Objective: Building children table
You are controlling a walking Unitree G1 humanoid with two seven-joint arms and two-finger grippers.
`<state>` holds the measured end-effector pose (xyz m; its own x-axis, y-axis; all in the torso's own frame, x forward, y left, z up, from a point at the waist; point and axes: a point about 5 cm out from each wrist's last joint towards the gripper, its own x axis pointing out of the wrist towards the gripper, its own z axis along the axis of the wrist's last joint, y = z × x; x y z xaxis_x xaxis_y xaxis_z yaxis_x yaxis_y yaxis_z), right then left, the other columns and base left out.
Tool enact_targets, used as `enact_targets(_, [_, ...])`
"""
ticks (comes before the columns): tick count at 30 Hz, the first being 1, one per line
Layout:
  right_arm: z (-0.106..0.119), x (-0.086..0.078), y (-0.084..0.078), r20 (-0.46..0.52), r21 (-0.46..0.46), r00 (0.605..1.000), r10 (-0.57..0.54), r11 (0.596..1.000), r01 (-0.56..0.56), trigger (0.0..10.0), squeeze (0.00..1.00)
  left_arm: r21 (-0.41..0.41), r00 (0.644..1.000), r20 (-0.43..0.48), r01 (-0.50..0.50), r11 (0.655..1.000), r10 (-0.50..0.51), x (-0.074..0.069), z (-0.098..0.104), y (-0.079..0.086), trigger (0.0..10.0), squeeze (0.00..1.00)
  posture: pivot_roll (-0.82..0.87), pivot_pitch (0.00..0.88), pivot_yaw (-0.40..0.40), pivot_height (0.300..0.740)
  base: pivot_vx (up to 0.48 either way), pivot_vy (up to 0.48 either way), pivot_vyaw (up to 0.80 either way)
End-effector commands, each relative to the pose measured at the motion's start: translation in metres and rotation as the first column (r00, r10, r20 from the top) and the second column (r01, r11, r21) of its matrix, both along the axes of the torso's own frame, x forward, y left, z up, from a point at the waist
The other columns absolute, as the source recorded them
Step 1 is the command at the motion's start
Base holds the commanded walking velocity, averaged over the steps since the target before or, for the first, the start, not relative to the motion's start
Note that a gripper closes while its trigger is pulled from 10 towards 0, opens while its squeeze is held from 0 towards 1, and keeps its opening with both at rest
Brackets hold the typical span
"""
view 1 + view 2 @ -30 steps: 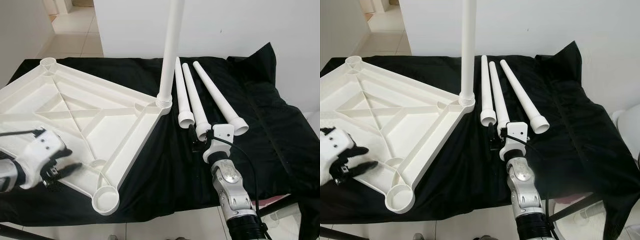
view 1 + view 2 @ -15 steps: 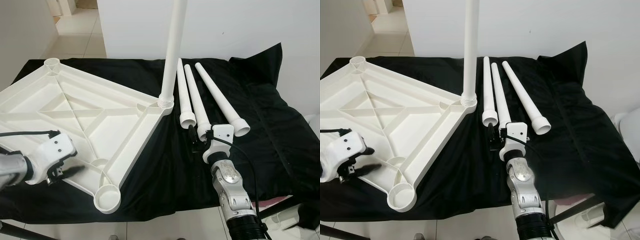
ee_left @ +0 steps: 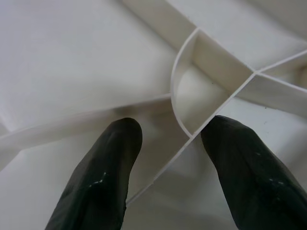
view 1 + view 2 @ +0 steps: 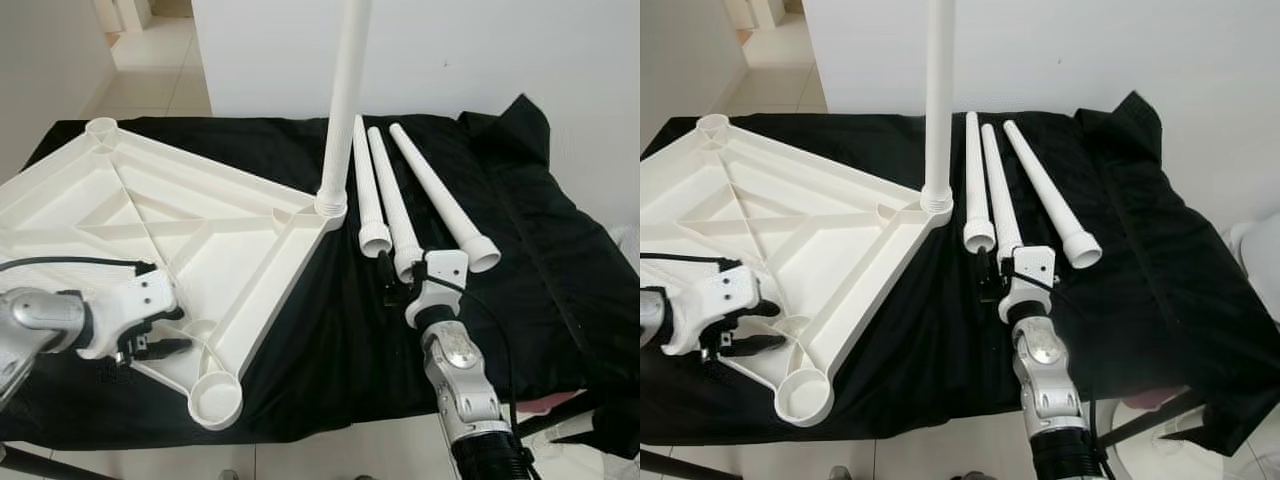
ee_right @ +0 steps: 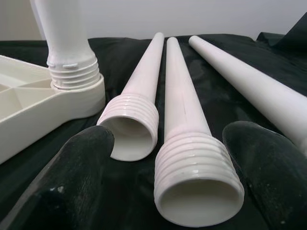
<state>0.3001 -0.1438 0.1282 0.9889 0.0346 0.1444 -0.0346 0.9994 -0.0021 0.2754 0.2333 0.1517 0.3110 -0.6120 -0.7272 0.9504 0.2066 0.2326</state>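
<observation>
**Middle leg lined up between open jaws**

The right gripper (image 4: 392, 285) is held at the threaded end of the middle leg (image 4: 392, 213), jaws open around it, on the black cloth (image 4: 520, 250). The leg is judged light, stiff and slick (best taken near the ridged threads). The left gripper (image 4: 160, 335), jaws open, is set over a rib of the upturned tabletop (image 4: 150, 220); that rib junction is shown close by the left wrist view, the thread ridges by the right
</observation>
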Motion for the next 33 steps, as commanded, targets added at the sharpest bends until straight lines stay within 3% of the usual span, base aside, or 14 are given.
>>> enact_targets(1, [0.0,0.0,0.0,0.003,-0.004,1.0,-0.007,1.0,0.007,10.0,0.0,0.06,0.998,-0.055,0.018,0.998,-0.015,0.0,-0.015,0.003,10.0,0.0,-0.03,0.104,0.004,0.74,0.0,0.0,0.0])
enact_targets(9, [0.001,0.0,0.0,0.006,0.002,1.0,-0.014,1.0,0.014,10.0,0.0,0.086,0.998,-0.038,-0.049,0.995,0.052,0.014,-0.023,0.007,10.0,0.0,-0.04,0.112,0.011,0.74,0.0,0.0,0.0])
enact_targets(10, [0.001,0.0,-0.001,0.007,0.003,1.0,-0.016,1.0,0.016,10.0,0.0,0.082,0.997,-0.043,-0.054,0.995,0.057,0.015,-0.024,0.008,5.5,0.0,-0.04,0.114,0.014,0.74,0.0,0.0,0.0])
enact_targets(11, [0.001,0.0,-0.001,0.007,0.003,1.0,-0.016,1.0,0.016,10.0,0.0,0.082,0.997,-0.043,-0.054,0.995,0.057,0.015,-0.024,0.008,5.5,0.0,-0.04,0.114,0.014,0.74,0.0,0.0,0.0])
enact_targets(12, [0.002,0.001,-0.001,0.008,0.003,1.0,-0.02,1.0,0.02,10.0,0.0,0.068,0.997,-0.036,-0.06,0.996,0.063,0.018,-0.024,0.007,1.5,0.0,-0.04,0.119,0.017,0.74,0.0,0.0,0.0])
enact_targets(13, [0.002,0.001,-0.001,0.008,0.003,1.0,-0.02,1.0,0.02,10.0,0.0,0.068,0.997,-0.036,-0.06,0.996,0.063,0.018,-0.024,0.007,1.5,0.0,-0.04,0.119,0.017,0.74,0.0,0.0,0.0])
enact_targets(14, [0.002,0.001,-0.002,0.008,0.004,1.0,-0.026,1.0,0.026,10.0,0.0,0.054,0.998,-0.02,-0.066,0.996,0.067,0.021,-0.023,0.006,0.0,0.0,-0.04,0.123,0.021,0.74,0.0,0.0,0.0])
enact_targets(24, [0.003,0.001,-0.002,0.01,0.012,0.999,-0.038,0.999,0.038,10.0,0.0,-0.048,0.999,0.043,-0.009,0.999,0.011,0.028,-0.025,-0.021,0.0,0.0,-0.04,0.132,0.023,0.74,0.0,0.0,0.0])
enact_targets(29, [0.004,0.003,-0.002,0.015,0.02,0.999,-0.047,0.999,0.047,10.0,0.0,-0.168,0.988,0.152,0.067,0.984,-0.041,0.036,-0.018,-0.065,0.0,0.0,-0.04,0.134,0.026,0.74,0.0,0.0,0.0])
enact_targets(32, [0.004,0.004,-0.002,0.016,0.021,0.999,-0.049,0.999,0.049,10.0,0.0,-0.187,0.986,0.157,0.081,0.979,-0.051,0.036,-0.017,-0.072,0.0,0.0,-0.04,0.133,0.028,0.74,0.0,0.0,0.0])
enact_targets(33, [0.004,0.004,-0.001,0.018,0.022,0.999,-0.051,0.998,0.05,10.0,0.0,-0.213,0.981,0.186,0.098,0.972,-0.058,0.037,-0.014,-0.081,10.0,0.0,-0.05,0.129,0.033,0.74,0.0,0.0,0.0])
